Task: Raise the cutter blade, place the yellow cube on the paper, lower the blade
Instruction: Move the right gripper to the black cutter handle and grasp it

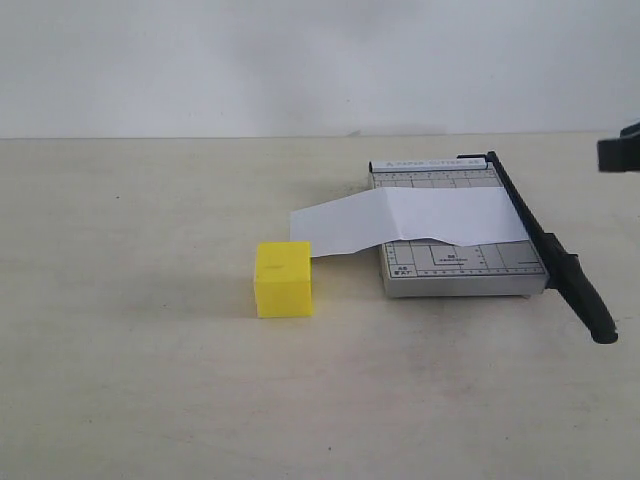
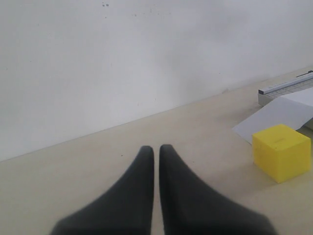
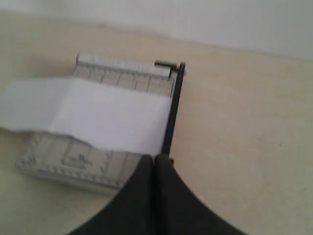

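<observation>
One cutter blade is noted: thin, black, thick-handled, laid flat along the grey board, just ahead of the right pincer, which is closed on nothing. One plain yellow cube is set on the table ahead of the left pincer, also closed and empty. One curled white paper is draped over the board, its free end just beside the cube.

We see a bright yellow cube, plain white paper, a grey gridded board with a black blade, and a beige bench.
</observation>
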Tool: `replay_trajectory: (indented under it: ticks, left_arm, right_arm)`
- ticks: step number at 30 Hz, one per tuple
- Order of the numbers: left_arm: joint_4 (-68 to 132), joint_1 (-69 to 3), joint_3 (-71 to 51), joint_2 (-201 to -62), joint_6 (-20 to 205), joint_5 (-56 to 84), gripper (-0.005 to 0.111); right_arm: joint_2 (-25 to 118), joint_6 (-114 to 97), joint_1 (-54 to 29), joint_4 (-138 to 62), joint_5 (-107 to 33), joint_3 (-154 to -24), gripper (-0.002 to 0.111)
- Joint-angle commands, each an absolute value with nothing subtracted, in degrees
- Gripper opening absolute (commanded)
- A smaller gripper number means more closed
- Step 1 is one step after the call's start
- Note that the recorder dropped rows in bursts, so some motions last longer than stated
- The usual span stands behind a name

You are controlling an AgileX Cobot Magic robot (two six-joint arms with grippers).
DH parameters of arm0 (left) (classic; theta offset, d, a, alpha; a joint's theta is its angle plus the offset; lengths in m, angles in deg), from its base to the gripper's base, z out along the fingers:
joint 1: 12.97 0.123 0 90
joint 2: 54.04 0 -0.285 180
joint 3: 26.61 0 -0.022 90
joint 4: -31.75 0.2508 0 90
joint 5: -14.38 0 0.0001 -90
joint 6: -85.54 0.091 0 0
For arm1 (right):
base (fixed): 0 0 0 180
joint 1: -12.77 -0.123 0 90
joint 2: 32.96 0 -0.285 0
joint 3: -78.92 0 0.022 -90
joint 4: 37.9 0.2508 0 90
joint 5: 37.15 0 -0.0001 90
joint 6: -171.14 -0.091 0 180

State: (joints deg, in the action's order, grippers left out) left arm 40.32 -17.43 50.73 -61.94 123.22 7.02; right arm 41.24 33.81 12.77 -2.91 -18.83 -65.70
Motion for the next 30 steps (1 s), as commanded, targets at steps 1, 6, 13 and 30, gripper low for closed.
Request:
replay_trajectory:
  ticks: [1, 6, 13, 30]
  left_arm:
    - [39.8, -17.6, 50.6, -61.8, 123.1, 7.5, 0.004]
    - [39.8, -17.6, 50.6, -61.8, 123.1, 7.5, 0.004]
    - [39.8, -17.6, 50.6, -61.8, 123.1, 7.5, 0.004]
    - [39.8, -17.6, 50.6, -61.8, 123.1, 7.5, 0.004]
  right_arm:
    - [50.3, 9.8, 12.9, -42.9, -9.9, -73.5, 0.0]
    - [52.3, -35.0, 12.9, -91.0, 1.6, -75.8, 0.0]
    - [52.3, -23.0, 16.8, -72.9, 13.4, -78.5, 0.0]
    - [65.0, 1.5, 19.7, -29.2, 23.7, -88.2, 0.059]
